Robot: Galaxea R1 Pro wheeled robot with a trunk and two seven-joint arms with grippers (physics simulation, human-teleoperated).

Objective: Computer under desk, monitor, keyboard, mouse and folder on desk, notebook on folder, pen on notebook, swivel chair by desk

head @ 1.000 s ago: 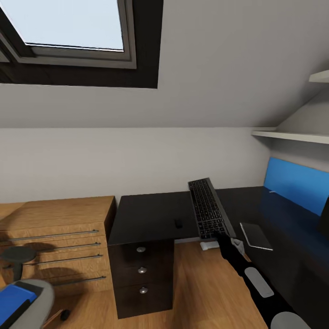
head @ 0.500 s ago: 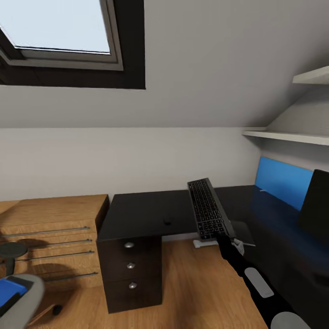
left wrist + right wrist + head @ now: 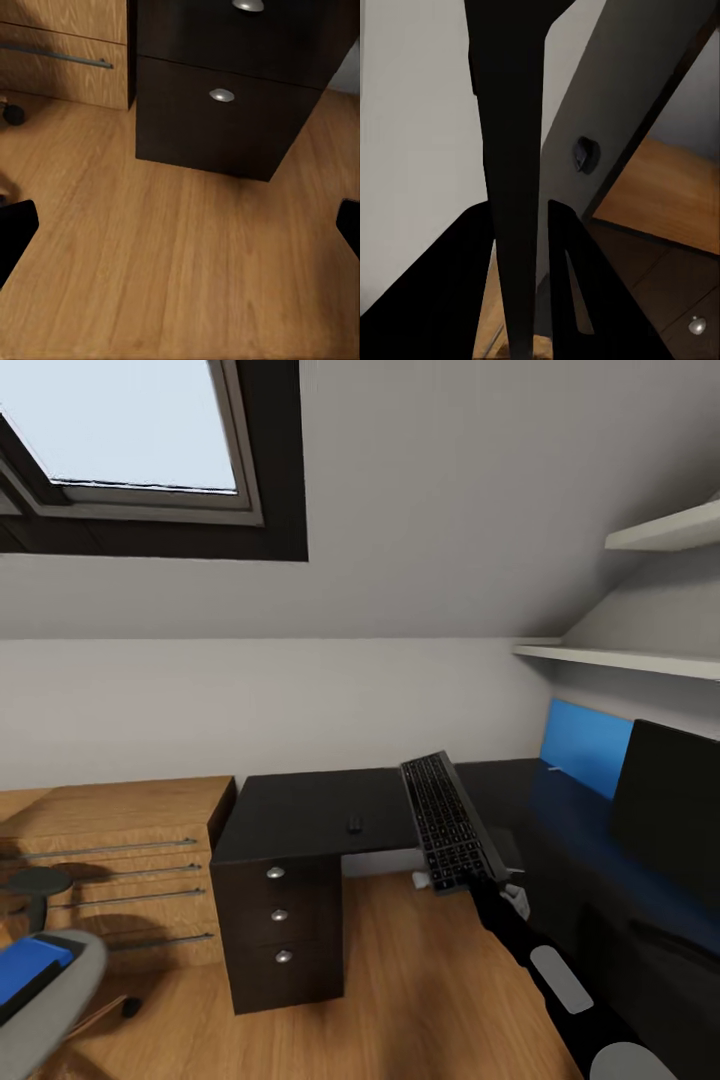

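My right gripper (image 3: 479, 881) is shut on the near end of the keyboard (image 3: 447, 830), a slim silver-grey board with dark keys, held tilted above the inner corner of the black desk (image 3: 290, 810). The right wrist view shows the keyboard (image 3: 514, 150) edge-on between the fingers (image 3: 574, 277). A small dark mouse (image 3: 354, 824) lies on the desk's left wing. The black monitor (image 3: 665, 810) stands on the right wing. At lower left, the blue folder (image 3: 25, 972) rests on the grey swivel chair (image 3: 60, 1010). My left gripper (image 3: 180, 225) is open above the wood floor. Notebook, pen and computer are hidden.
A black three-drawer unit (image 3: 280, 920) with silver knobs stands under the desk's left end, beside light wooden low cabinets (image 3: 110, 860). A blue panel (image 3: 585, 745) backs the desk's right wing. White shelves (image 3: 620, 657) hang above it. A skylight (image 3: 130, 430) sits in the sloped ceiling.
The whole head view has shifted left, so the camera has turned right and more of the monitor has come into sight. The keyboard stays in my right gripper over the desk corner.
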